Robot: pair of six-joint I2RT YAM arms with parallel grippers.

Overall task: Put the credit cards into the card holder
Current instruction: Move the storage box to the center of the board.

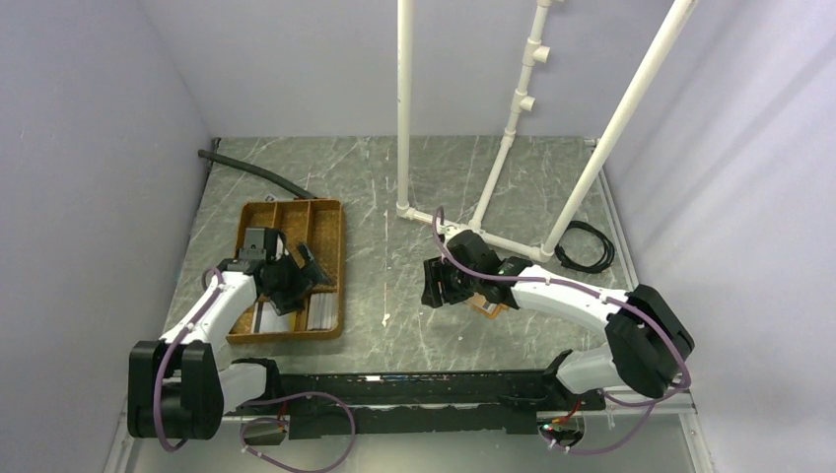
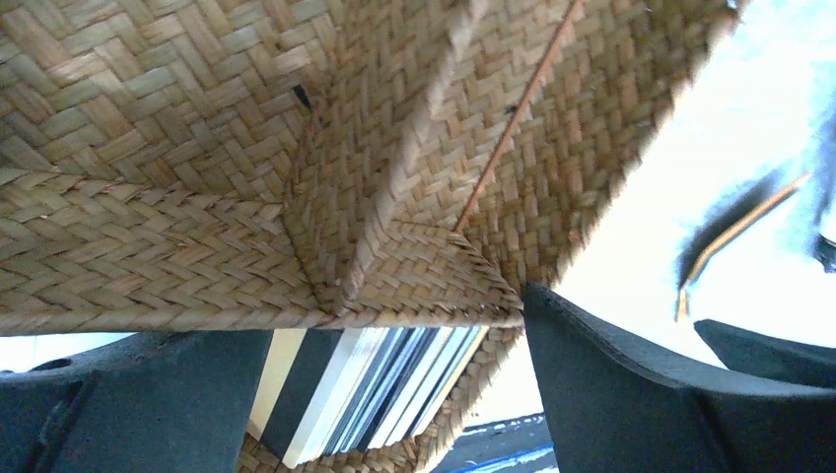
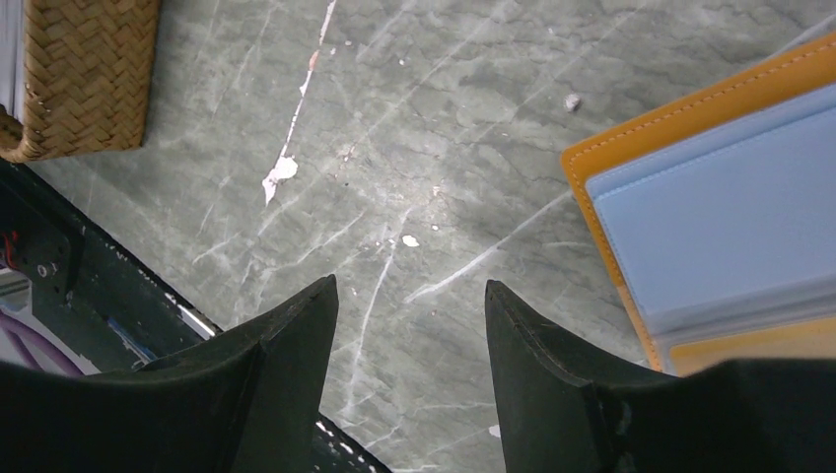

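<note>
The credit cards (image 2: 365,384) stand on edge as a stack of several white, grey and light blue cards in a near compartment of the woven tray (image 2: 197,148). They also show in the top view (image 1: 321,310). My left gripper (image 2: 365,325) is open above the tray, with its fingers either side of the stack and holding nothing. In the top view it hangs over the tray (image 1: 286,281). The orange card holder (image 3: 601,168) lies on the table with a light blue surface in it, right of my right gripper (image 3: 407,291). That gripper is open and empty over bare table. My right arm partly hides the holder (image 1: 486,307).
The brown woven divided tray (image 1: 330,212) sits at the left; its corner shows in the right wrist view (image 3: 89,79). A white pipe frame (image 1: 513,128) stands at the back. A black cable coil (image 1: 582,246) lies at the right, a black hose (image 1: 256,172) at the back left, and a black rail (image 1: 424,389) along the front.
</note>
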